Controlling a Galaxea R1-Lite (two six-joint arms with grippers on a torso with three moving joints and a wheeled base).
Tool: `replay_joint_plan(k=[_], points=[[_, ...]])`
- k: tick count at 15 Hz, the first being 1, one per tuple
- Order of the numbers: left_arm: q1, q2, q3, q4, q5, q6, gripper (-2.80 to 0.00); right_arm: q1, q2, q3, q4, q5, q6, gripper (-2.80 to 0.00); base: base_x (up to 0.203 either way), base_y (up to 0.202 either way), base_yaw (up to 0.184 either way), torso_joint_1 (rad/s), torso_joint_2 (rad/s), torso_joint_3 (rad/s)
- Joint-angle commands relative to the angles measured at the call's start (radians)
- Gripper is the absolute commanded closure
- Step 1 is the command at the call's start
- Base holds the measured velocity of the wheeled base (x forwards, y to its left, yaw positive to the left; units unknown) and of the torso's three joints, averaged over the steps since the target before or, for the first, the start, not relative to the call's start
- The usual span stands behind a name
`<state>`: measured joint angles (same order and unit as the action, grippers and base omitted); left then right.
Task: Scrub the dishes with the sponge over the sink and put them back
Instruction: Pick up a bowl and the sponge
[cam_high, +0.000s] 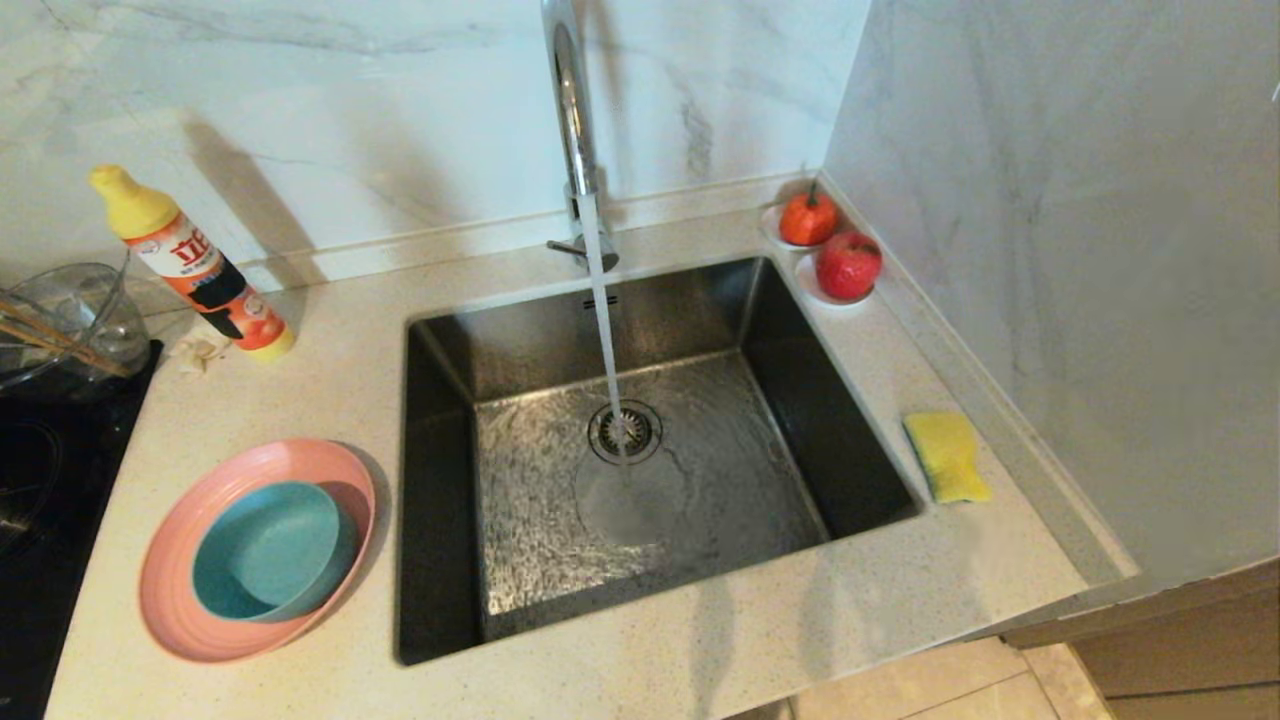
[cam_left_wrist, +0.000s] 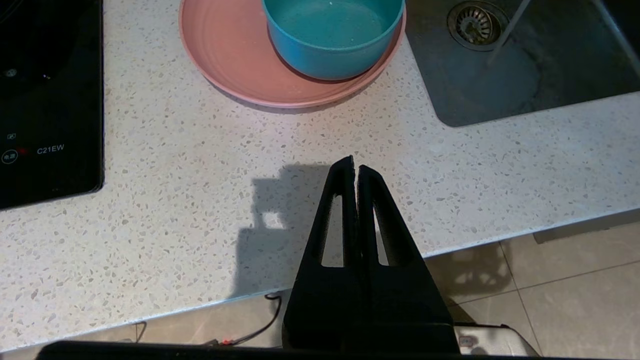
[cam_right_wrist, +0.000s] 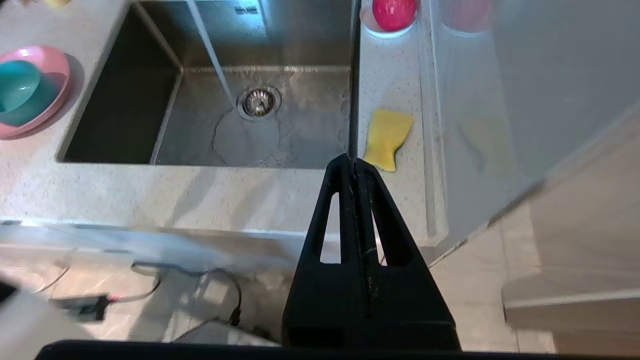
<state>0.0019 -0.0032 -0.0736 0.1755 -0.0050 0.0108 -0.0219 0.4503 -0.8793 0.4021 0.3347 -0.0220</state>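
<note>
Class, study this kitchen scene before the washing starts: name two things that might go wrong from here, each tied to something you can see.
1. The sponge lies in the narrow counter strip between the sink and the wall, so the shut right gripper may scrape the wall or nudge it into the basin.
2. The teal bowl sits loose inside the pink plate; lifting the plate might tip it out.
</note>
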Motion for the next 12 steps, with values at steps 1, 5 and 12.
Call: replay_joint_plan(k=[1,5,12], points=[[0.001,0.002,0.0,0.001,0.0,0.0,0.0,-0.002,0.241,-0.124,0.021,-0.001,-0.004,0.0,0.0,0.0,0.0,0.0,0.0,0.0],[0.0,0.002,0.0,0.001,0.0,0.0,0.0,0.005,0.438,-0.243,0.036,-0.004,-0.026,0.0,0.0,0.0,0.0,0.0,0.0,0.0],[0.0,0.002,0.0,0.001,0.0,0.0,0.0,0.048,0.761,-0.25,0.026,-0.128,-0.042,0.0,0.0,0.0,0.0,0.0,0.0,0.0]])
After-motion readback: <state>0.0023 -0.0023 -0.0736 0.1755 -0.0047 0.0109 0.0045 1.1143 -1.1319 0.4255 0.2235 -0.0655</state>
